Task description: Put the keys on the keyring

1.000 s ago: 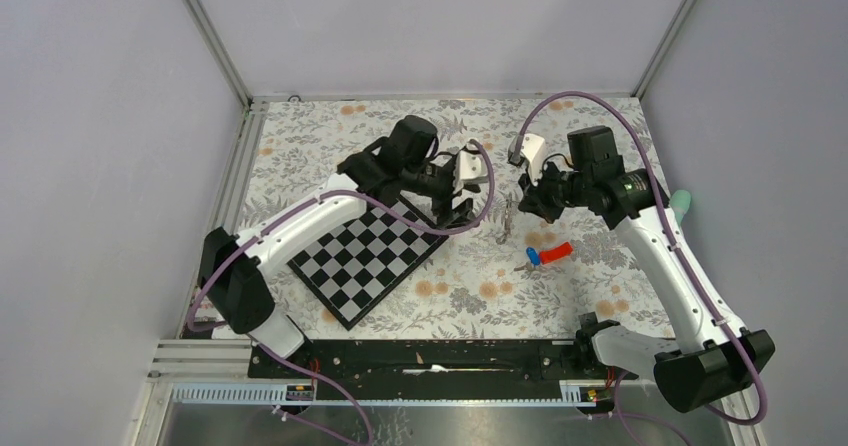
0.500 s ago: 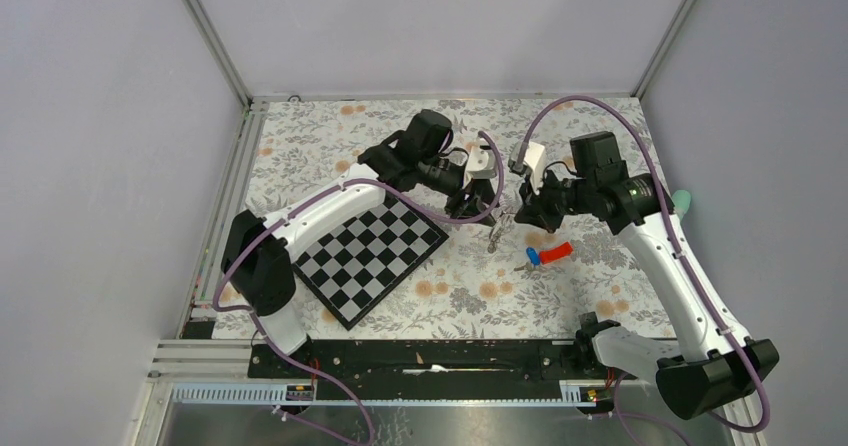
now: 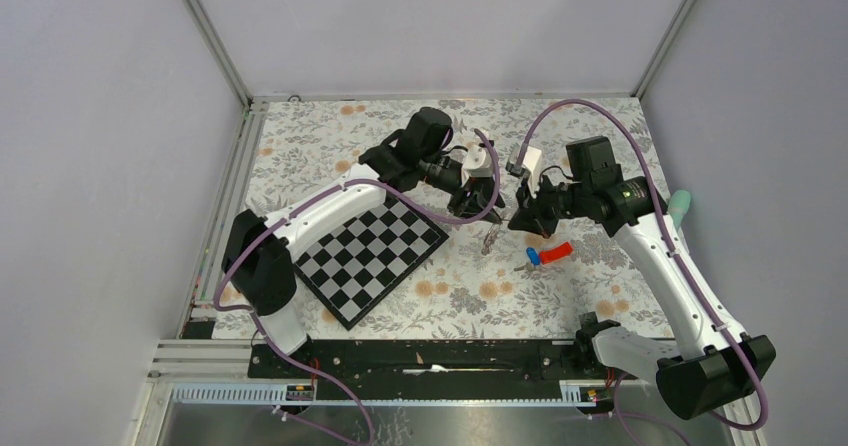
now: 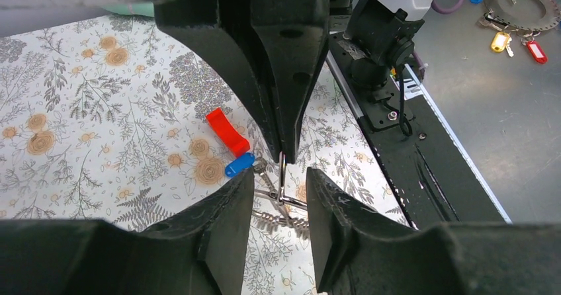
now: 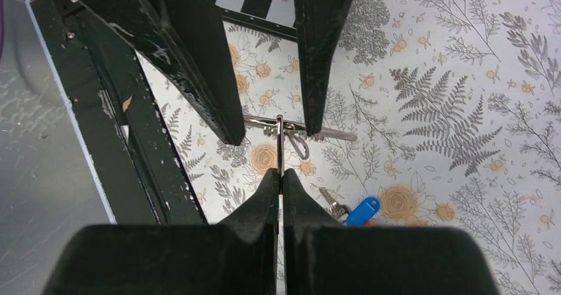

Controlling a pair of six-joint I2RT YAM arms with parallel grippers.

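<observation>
My right claw (image 5: 280, 176) is pressed together on the keyring (image 5: 280, 146). It pinches the thin rim so the ring stands edge-on above the flowered cloth (image 5: 463, 77), about mid-table and just right of the chessboard (image 3: 365, 251). My left claw (image 4: 280, 173) faces it from the left with its jaws spread, one finger on each side of the ring and, as far as I can see, touching neither it nor anything else. A silver key (image 5: 334, 135) lies crosswise right at the ring; whether it is already threaded I cannot tell. The blue-capped key (image 5: 364, 210) lies loose on the cloth, a little nearer and to the right, just beside a red piece (image 4: 227, 131). I judge the step in hand to be taking a second hold at the ring, so a coil can be parted or the key worked along. Next my left jaws would need to meet squarely on metal with the right pinch firm, since so thin a ring will likely twist.
</observation>
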